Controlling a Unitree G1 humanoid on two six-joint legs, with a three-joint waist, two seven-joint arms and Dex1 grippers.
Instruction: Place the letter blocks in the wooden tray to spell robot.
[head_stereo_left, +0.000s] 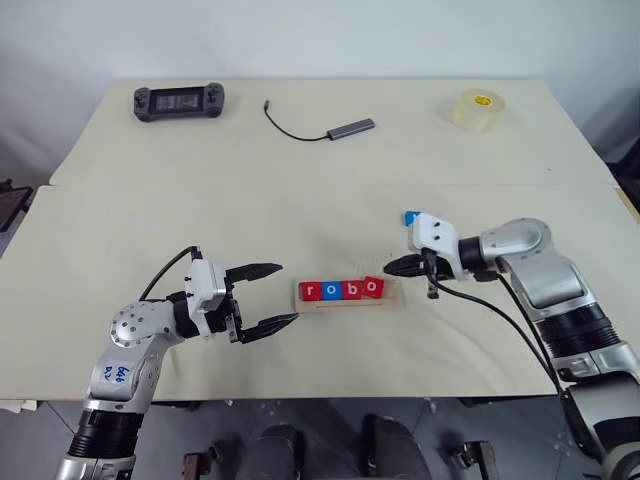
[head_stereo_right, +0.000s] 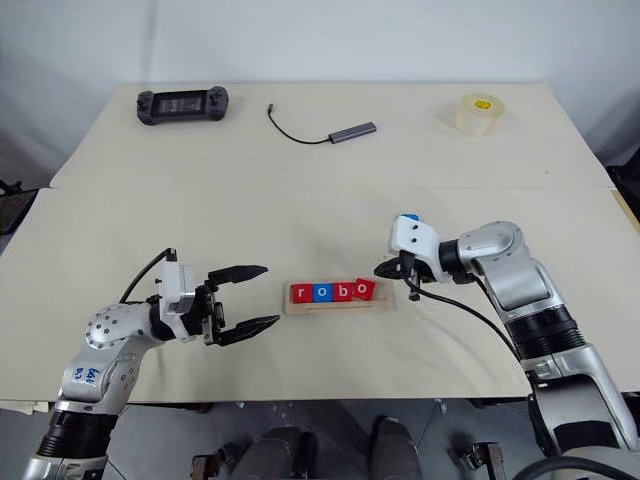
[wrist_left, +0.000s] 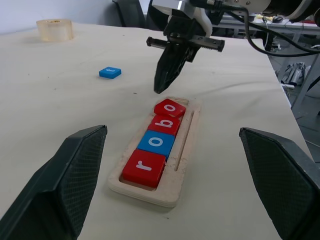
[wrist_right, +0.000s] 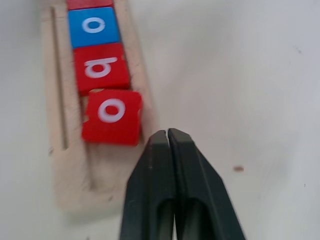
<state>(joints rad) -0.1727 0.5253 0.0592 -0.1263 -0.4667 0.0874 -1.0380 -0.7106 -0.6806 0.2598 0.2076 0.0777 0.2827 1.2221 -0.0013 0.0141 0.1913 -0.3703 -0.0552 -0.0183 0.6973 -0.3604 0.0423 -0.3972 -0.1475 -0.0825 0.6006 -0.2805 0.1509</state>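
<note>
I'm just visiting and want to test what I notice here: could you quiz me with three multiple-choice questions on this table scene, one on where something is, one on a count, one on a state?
1. Where does the loose blue block lie?
A. On the table, outside the wooden tray
B. In the tray's groove
C. Between the left gripper's fingers

2. How many letter blocks sit in the tray?
A. Two
B. Four
C. Five

3. How does the fourth block, the red o, sit?
A. Flat and square with the others
B. Askew, out of line with the others
C. Standing on edge outside the tray

Answers:
1 A: it rests on the tabletop beyond the tray.
2 B: r, o, b and o fill the row.
3 B: it is turned against the row of its neighbours, while the shut right gripper hovers beside it and the left gripper is open.
</note>
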